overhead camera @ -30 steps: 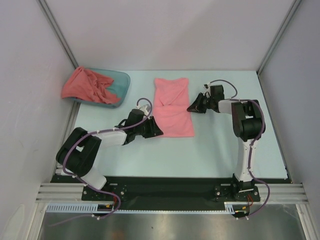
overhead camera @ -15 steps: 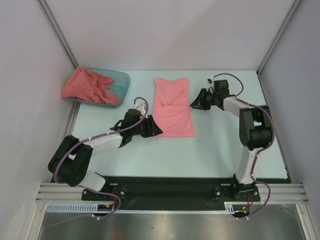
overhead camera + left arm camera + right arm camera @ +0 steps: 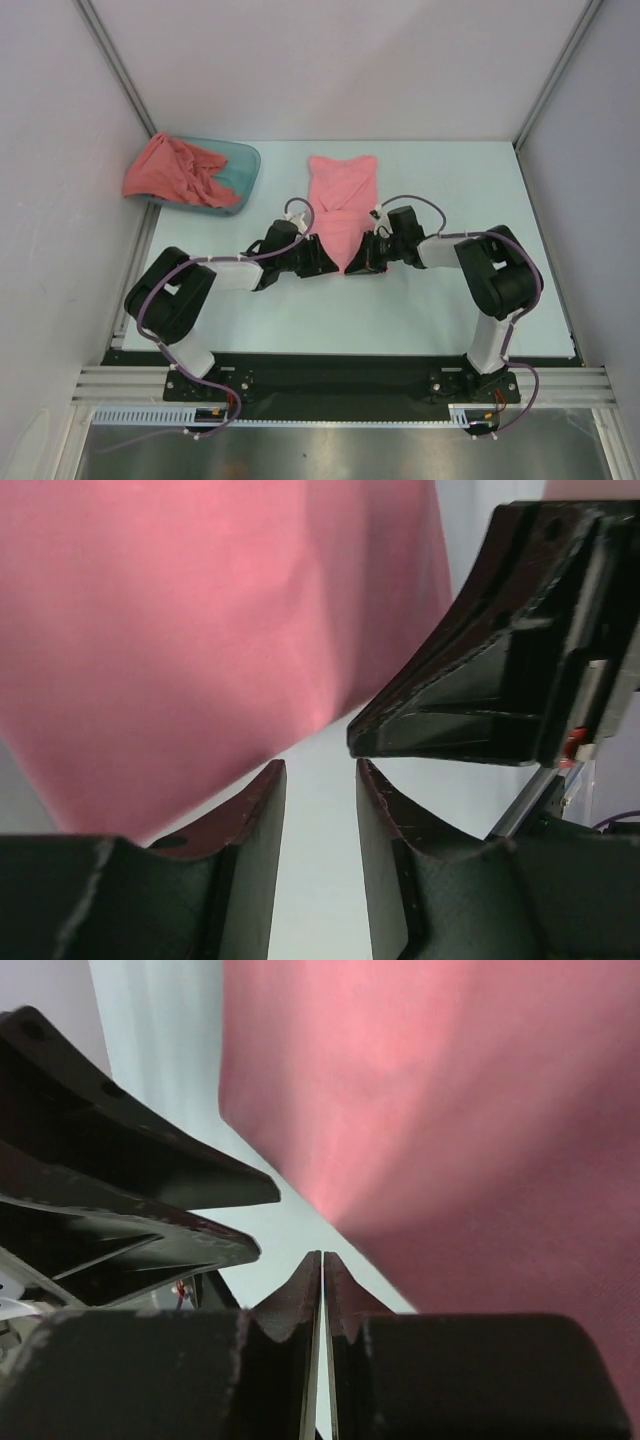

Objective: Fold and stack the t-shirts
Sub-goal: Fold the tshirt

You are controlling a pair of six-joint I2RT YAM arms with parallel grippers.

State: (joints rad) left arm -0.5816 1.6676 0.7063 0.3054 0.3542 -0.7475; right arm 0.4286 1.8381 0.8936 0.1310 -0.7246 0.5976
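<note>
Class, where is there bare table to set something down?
Free: far-right table between pink t-shirt and right wall; near strip by the base plate. Crowded: t-shirt's near tip, where left end effector and right end effector meet; tub corner.

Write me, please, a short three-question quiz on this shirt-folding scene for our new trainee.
1. True or false: the red shirt lies spread flat in the middle of the table.
2. Which fingers are pressed together? A) the left B) the right C) both pairs
3. Fill in: the pink shirt narrows to a point at its ____ end.
Key: 1. False: it lies crumpled over the tub at the far left. 2. B: the right fingers are shut, while the left fingers show a gap. 3. near.
</note>
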